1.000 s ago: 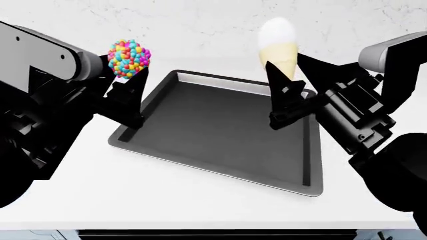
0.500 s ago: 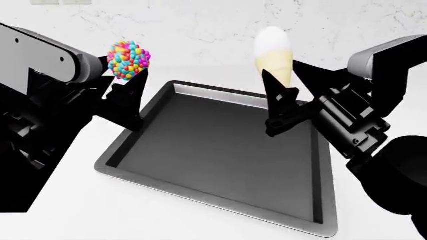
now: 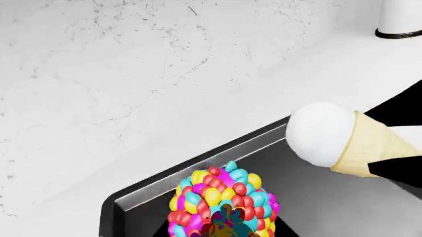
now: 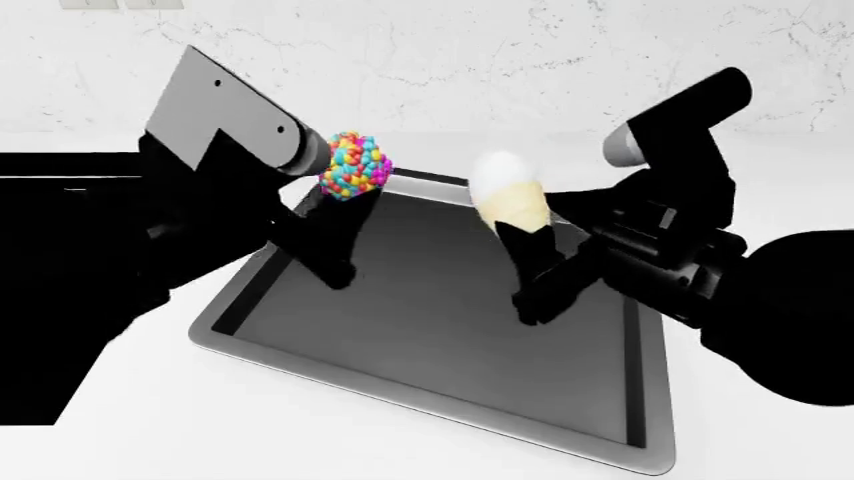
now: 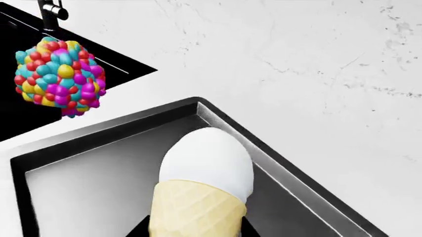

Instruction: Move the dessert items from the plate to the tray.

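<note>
The dark grey tray (image 4: 427, 330) lies on the white counter in the head view. My left gripper (image 4: 350, 190) is shut on the candy-bead ball (image 4: 356, 166) and holds it above the tray's far left corner. My right gripper (image 4: 523, 232) is shut on the pale yellow cone with a white top (image 4: 507, 192) and holds it above the tray's far middle. The ball (image 3: 221, 205), the cone (image 3: 343, 140) and the tray rim (image 3: 197, 165) show in the left wrist view. The cone (image 5: 201, 187), the ball (image 5: 58, 75) and the tray (image 5: 86, 173) show in the right wrist view.
A black sink basin (image 5: 99, 66) with a dark faucet (image 5: 49, 12) lies beyond the tray's corner. A white post with a black base ring (image 3: 400, 17) stands on the counter. A marbled white wall runs along the back.
Both grippers have come down and inward over the tray with their pieces. The ball and the cone now hang closer together and lower above the tray's far end.
</note>
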Available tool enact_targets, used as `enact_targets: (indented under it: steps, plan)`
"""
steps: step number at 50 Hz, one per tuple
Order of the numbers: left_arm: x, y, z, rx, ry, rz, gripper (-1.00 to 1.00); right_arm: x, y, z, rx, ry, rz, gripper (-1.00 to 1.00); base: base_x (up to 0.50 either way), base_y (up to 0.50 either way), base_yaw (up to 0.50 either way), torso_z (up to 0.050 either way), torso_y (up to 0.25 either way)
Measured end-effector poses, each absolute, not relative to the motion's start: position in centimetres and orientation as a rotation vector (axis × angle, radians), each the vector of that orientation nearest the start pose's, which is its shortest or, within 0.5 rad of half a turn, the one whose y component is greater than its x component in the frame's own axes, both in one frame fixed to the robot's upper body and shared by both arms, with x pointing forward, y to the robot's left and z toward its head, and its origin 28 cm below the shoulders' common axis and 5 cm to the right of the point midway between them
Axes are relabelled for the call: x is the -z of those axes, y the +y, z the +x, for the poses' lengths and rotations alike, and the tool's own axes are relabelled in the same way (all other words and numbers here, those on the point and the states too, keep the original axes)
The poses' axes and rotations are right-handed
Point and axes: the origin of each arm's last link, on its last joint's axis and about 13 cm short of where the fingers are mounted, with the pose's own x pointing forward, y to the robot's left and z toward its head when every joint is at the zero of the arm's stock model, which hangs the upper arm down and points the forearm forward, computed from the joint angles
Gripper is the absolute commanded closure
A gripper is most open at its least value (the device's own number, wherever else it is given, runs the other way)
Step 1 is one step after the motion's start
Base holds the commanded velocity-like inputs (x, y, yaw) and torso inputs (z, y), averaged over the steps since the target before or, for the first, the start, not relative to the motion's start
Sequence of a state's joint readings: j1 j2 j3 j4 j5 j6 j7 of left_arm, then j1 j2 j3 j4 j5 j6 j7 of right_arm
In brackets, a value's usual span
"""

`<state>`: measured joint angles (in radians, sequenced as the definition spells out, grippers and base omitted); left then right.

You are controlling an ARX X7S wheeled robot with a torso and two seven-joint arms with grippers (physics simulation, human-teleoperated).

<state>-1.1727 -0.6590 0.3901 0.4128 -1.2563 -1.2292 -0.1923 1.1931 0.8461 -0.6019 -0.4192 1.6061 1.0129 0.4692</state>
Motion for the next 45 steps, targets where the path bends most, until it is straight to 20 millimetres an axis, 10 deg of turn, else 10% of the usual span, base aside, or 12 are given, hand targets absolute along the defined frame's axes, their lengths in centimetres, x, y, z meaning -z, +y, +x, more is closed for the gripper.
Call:
enact_targets:
  steps: [12,13,30,45]
  plan:
    - [-29.3,22.3,27.2,0.736,0.214,0.403,1.00,-27.8,-13.3,23.9,-0.635,0.344,-0.232,1.00,0.00,0.00,0.00,0.000,0.001]
    - [-29.3,22.2,27.2,0.740,0.221,0.411,1.00,-27.7,-13.3,24.0,-0.638,0.350,-0.232,-1.00,0.00,0.00,0.00,0.000,0.000]
    - [-30.4,21.8,28.1,0.758,0.260,0.480,1.00,-27.5,-13.3,24.5,-0.673,0.385,-0.233,-1.00,0.00,0.00,0.00,0.000,0.000]
    - [-28.4,21.1,28.8,0.800,0.336,0.476,1.00,-31.4,-13.1,24.0,-0.723,0.079,-0.130,-1.00,0.00,0.00,0.00,0.000,0.000]
